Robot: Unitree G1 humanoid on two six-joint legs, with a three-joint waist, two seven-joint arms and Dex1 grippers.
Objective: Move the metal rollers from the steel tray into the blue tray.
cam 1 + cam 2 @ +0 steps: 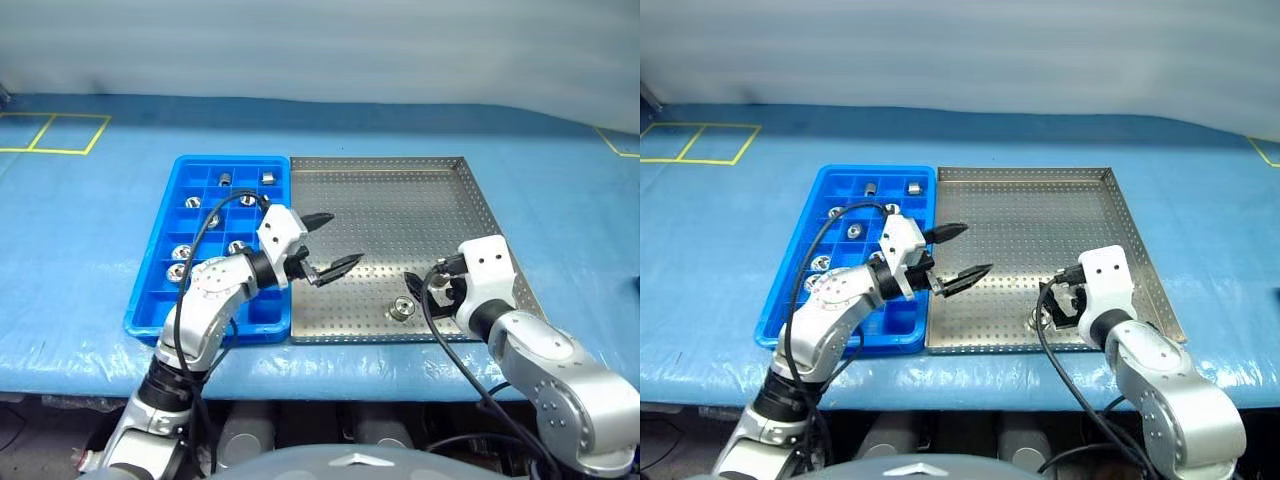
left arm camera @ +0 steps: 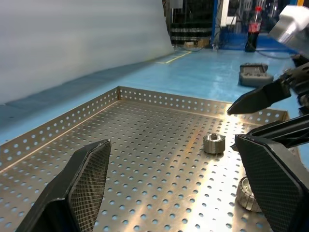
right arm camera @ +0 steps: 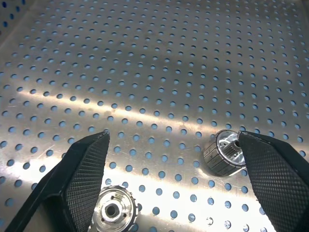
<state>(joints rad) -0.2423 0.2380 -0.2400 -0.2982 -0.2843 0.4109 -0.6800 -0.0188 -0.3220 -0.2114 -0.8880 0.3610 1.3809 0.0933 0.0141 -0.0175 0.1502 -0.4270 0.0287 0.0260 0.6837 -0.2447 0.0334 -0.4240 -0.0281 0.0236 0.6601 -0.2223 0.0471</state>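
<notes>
Steel tray [image 1: 400, 200]: flat rectangular silver metal, floor perforated with rows of small round holes, low raised rim also perforated; it sits on the blue table cover [image 1: 90, 220], its left edge touching the blue tray.
Blue tray [image 1: 165, 250]: bright blue plastic, a grid of small square compartments, narrower than the steel tray, just left of it.
Rollers in blue tray [image 1: 224, 179]: several small shiny silver cylinders, one to a compartment, in the far and middle rows.
Rollers in steel tray [image 1: 402, 309]: two remain near the near edge, right of centre; one stands upright showing its central hole and wider ribbed base [image 3: 114, 210], the other lies tilted on its side [image 3: 223, 153].
Left gripper [image 1: 322, 246]: black fingers with cross-hatched pads, spread wide and empty, held above the steel tray's left part, pointing right.
Right gripper [image 3: 175, 179]: textured black fingers spread apart, gripping nothing, poised over the two rollers, which lie between them.
</notes>
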